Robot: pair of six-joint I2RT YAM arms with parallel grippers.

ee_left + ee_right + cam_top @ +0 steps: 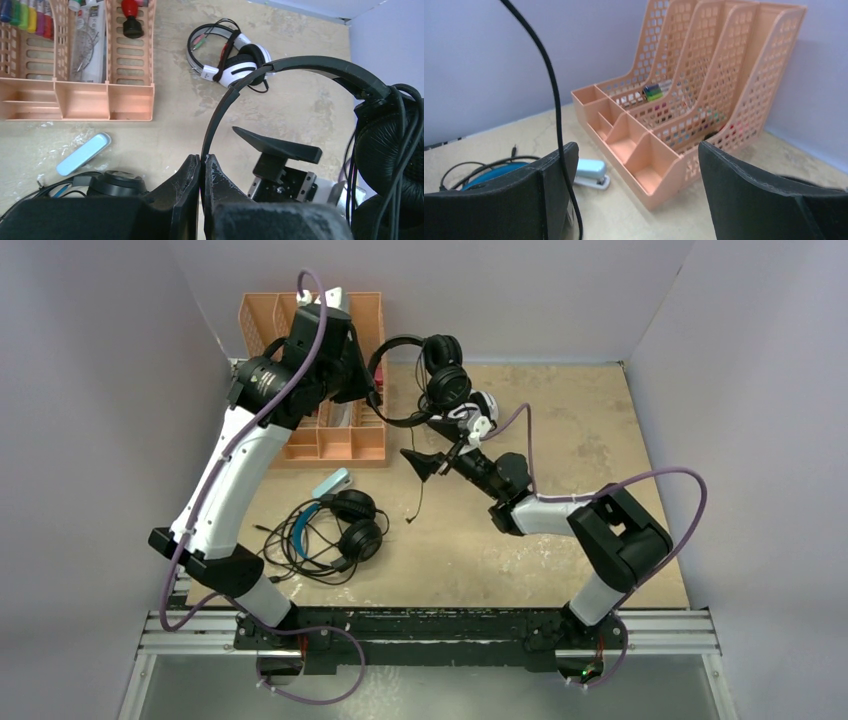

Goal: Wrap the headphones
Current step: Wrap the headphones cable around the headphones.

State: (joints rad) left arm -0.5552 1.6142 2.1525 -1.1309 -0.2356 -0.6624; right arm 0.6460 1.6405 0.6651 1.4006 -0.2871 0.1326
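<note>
Headphones first: the slim all-black over-ear pair (445, 370) hangs in the air above the back of the beige table (560, 530). Our left pincer (202, 165) is clamped tight on its thin headband, so the thin black cable (555, 100) dangles free. Our right pincer (636, 147) is spread wide right beside that cable, we'd guess to catch it for winding. The white-and-black pair (230, 60) and the blue-banded pair (340, 525) lie on the table, the latter with its cord sprawled loose near the peach plastic organizer (340, 440).
</note>
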